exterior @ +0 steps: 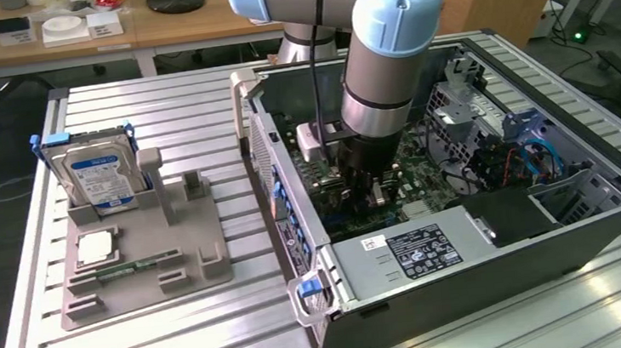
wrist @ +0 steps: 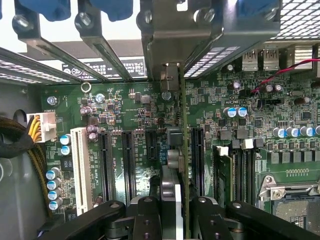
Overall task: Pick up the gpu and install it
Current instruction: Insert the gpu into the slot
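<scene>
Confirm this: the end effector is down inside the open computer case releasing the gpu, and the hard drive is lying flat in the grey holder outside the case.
Not quite. In the exterior view the hard drive stands upright in the grey holder, not flat. The rest holds: the end effector is inside the open computer case, releasing the gpu.

**Arm down, jaws opening around the card**

The arm (exterior: pixel 385 56) stands nearly vertical, its wrist pointing straight down, the gripper (exterior: pixel 360 188) low at its end. In the wrist view the gripper (wrist: pixel 172 210) has both black fingers (wrist: pixel 146 215) opening on either side of the gpu (wrist: pixel 183 150), which stands edge-on between them.
</scene>
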### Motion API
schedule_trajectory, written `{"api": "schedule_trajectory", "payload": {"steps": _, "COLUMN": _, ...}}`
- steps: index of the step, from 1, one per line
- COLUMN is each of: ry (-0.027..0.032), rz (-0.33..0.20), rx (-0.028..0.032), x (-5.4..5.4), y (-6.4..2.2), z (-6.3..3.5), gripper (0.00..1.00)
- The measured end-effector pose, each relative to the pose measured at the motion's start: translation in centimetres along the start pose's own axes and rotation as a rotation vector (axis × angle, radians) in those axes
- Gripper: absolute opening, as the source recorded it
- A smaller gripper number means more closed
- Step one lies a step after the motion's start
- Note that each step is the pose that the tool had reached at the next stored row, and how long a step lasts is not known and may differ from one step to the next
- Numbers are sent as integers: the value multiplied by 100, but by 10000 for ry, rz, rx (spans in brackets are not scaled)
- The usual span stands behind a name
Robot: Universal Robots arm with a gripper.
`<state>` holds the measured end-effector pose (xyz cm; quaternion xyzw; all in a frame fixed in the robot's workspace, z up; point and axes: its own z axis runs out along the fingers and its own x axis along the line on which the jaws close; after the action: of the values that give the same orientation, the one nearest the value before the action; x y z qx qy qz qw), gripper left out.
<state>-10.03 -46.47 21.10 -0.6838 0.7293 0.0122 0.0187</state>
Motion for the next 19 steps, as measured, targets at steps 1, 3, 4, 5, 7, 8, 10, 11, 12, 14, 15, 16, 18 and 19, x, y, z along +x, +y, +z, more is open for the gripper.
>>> {"api": "schedule_trajectory", "payload": {"steps": 1, "ry": 0, "rz": -1, "rx": 0, "x": 0, "y": 0, "z": 0, "gripper": 28}}
{"api": "schedule_trajectory", "payload": {"steps": 3, "ry": -1, "rz": 0, "rx": 0, "x": 0, "y": 0, "z": 0, "gripper": 28}}
{"api": "schedule_trajectory", "payload": {"steps": 4, "ry": -1, "rz": 0, "rx": -1, "x": 0, "y": 0, "z": 0, "gripper": 28}}
{"api": "schedule_trajectory", "payload": {"steps": 5, "ry": -1, "rz": 0, "rx": 0, "x": 0, "y": 0, "z": 0, "gripper": 28}}
{"api": "schedule_trajectory", "payload": {"steps": 7, "ry": -19, "rz": 3, "rx": 3, "x": -2, "y": 0, "z": 6, "gripper": 29}}
{"api": "schedule_trajectory", "payload": {"steps": 8, "ry": -11, "rz": 3, "rx": 3, "x": -1, "y": 1, "z": 5, "gripper": 29}}
{"api": "schedule_trajectory", "payload": {"steps": 10, "ry": -3, "rz": 1, "rx": 1, "x": 0, "y": 0, "z": 0, "gripper": 35}}
{"api": "schedule_trajectory", "payload": {"steps": 11, "ry": 0, "rz": 0, "rx": 0, "x": 0, "y": 0, "z": -4, "gripper": 42}}
{"api": "schedule_trajectory", "payload": {"steps": 12, "ry": 0, "rz": -1, "rx": 3, "x": 0, "y": 0, "z": -12, "gripper": 42}}
{"api": "schedule_trajectory", "payload": {"steps": 14, "ry": -2, "rz": -2, "rx": 10, "x": -2, "y": -1, "z": -55, "gripper": 42}}
{"api": "schedule_trajectory", "payload": {"steps": 15, "ry": -2, "rz": -2, "rx": 19, "x": -4, "y": -1, "z": -81, "gripper": 42}}
{"api": "schedule_trajectory", "payload": {"steps": 16, "ry": -3, "rz": -2, "rx": 32, "x": -6, "y": -1, "z": -106, "gripper": 42}}
{"api": "schedule_trajectory", "payload": {"steps": 18, "ry": -5, "rz": -3, "rx": 65, "x": -11, "y": -1, "z": -164, "gripper": 42}}
{"api": "schedule_trajectory", "payload": {"steps": 19, "ry": -7, "rz": -3, "rx": 84, "x": -15, "y": -1, "z": -193, "gripper": 42}}
